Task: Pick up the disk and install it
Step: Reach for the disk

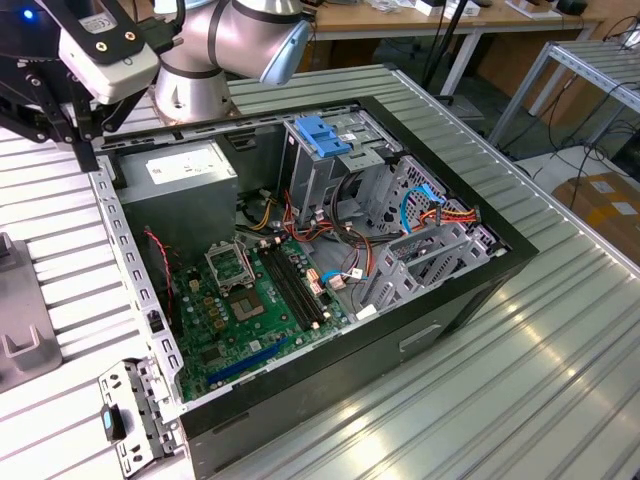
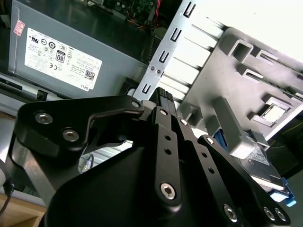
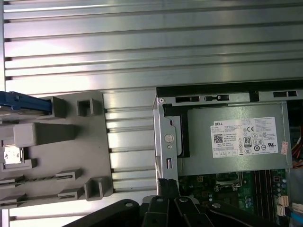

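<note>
gripper [image 2: 163, 98] near grey holder [image 3: 94, 142] | jaws: shut, empty | disk [image 2: 259, 158] in holder: likely stiff, weighty, shock-fragile | best hold: blue carrier [image 3: 23, 101] side rails

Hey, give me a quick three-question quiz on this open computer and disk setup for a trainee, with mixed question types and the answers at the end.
1. True or false: the computer case lies open, with the motherboard exposed.
2. Where is the disk? A: inside the case. B: in the grey holder outside the case. C: on top of the case.
3. Fill in: the disk's carrier is coloured ____.
Key: 1 true; 2 B; 3 blue.
</note>
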You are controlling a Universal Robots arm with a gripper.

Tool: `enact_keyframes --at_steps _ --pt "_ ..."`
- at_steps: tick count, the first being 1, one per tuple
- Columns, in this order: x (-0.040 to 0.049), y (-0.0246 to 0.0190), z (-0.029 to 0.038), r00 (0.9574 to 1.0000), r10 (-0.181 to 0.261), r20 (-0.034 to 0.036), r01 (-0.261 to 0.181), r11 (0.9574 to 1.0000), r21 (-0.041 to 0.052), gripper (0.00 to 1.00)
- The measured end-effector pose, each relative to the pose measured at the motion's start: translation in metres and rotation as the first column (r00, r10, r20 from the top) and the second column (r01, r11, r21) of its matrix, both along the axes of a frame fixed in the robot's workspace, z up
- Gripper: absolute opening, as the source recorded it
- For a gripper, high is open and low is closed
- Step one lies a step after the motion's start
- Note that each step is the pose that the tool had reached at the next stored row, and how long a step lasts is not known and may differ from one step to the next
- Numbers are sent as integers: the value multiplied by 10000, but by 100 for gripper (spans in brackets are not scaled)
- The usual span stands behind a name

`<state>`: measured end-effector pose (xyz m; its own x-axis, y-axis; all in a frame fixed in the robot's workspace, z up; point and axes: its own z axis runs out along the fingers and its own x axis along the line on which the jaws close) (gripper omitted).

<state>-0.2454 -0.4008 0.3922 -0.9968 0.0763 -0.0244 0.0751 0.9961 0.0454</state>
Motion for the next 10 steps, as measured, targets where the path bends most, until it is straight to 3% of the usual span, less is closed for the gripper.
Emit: enact_keyframes --at_steps 10 --pt "-31 0 -2 10000 0 0 0 10000 0 10"
